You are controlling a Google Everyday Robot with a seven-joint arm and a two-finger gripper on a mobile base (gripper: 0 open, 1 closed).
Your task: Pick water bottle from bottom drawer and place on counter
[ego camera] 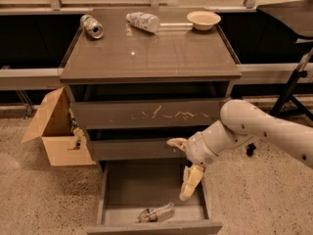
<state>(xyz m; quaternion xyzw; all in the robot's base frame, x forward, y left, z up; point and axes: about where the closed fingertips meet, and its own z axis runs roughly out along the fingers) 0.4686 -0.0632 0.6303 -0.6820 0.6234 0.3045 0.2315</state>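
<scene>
Jaws stand wide apart on my gripper [184, 162], holding nothing: one pale finger [176, 142] points left across the front of the middle drawer [128, 149], the other finger [190, 180] hangs down over the right side of the bottom drawer [152, 227]. I see the gripper just in front of the cabinet, with the white arm [254, 131] running off to the right behind it.

Below the jaws and a little to their left, the water bottle [156, 213] lies on its side on the drawer floor, close against the inside of the front wall. It is apart from both fingers; the lower finger's tip is above it and to its right. That bottom drawer is pulled out.

Above the jaws is the drawer with white scratches [146, 114], and above that the counter [149, 55]. Far up and to the left of the jaws, a silver can [91, 26] lies at the counter's back left corner. A stouter patterned bottle [143, 21] lies on its side near the back middle. Up at the back right is a shallow bowl [204, 19].

Well to the left of the jaws, an open cardboard box [51, 131] sits on the speckled floor beside the cabinet.
</scene>
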